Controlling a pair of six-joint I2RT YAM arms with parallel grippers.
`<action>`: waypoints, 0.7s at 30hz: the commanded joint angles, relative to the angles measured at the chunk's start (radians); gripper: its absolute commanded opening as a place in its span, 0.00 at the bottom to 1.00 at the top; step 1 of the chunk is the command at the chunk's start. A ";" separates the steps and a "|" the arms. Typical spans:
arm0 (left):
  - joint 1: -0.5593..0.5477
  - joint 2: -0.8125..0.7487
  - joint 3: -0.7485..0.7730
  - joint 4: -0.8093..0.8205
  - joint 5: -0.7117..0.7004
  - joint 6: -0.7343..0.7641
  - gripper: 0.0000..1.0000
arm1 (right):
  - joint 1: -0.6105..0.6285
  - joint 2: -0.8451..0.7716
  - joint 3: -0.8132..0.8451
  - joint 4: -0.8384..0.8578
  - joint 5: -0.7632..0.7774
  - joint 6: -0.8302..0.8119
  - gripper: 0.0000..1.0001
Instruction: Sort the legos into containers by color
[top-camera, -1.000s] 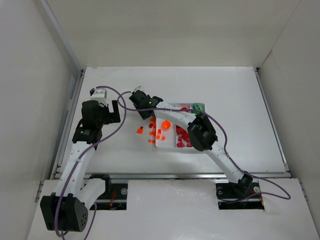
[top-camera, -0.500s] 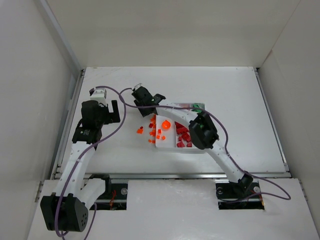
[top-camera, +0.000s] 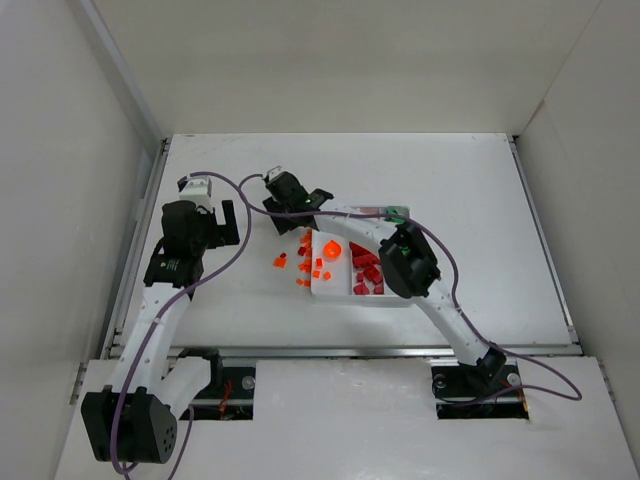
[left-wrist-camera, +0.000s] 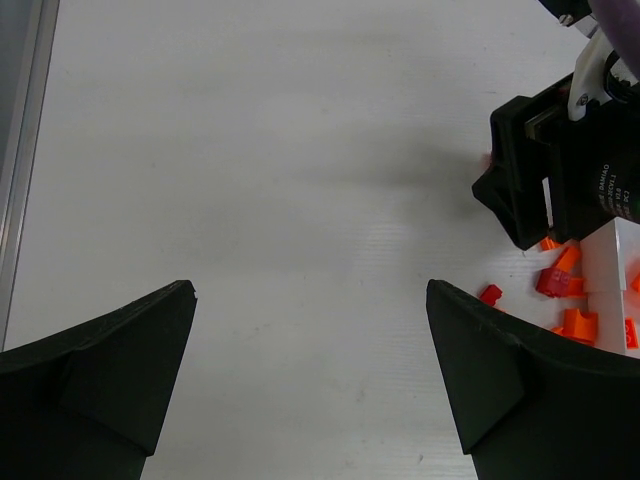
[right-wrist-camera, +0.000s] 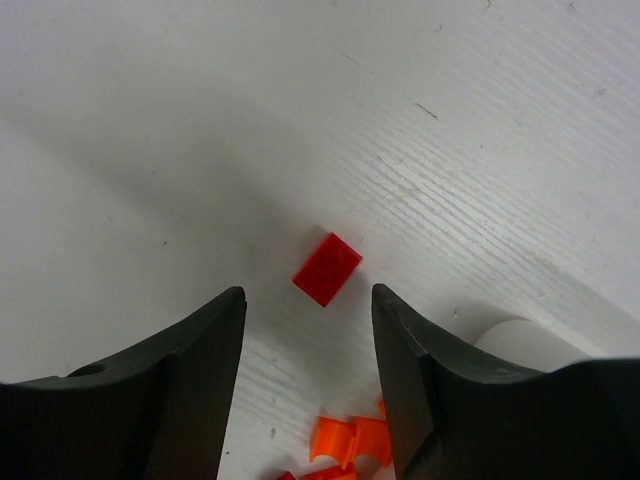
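Framing one red lego (right-wrist-camera: 327, 269), right jaws parted; casing label (left-wrist-camera: 608, 188) illegible.

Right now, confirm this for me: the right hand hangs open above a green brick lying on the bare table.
Wrong colour: the brick is red, not green; the right wrist view shows it. The right hand hangs open above it on the bare table.

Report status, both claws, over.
Left claw open, empty. Right claw open above a loose red lego. Nothing blocking.
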 joint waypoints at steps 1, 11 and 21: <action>0.003 -0.015 -0.010 0.033 -0.013 0.004 1.00 | 0.004 -0.011 0.057 -0.011 0.025 0.072 0.59; 0.003 -0.015 -0.010 0.033 -0.013 0.004 1.00 | 0.004 0.071 0.108 -0.075 0.036 0.114 0.55; 0.003 -0.015 -0.010 0.033 -0.013 0.004 1.00 | 0.004 0.091 0.142 -0.095 0.002 0.124 0.43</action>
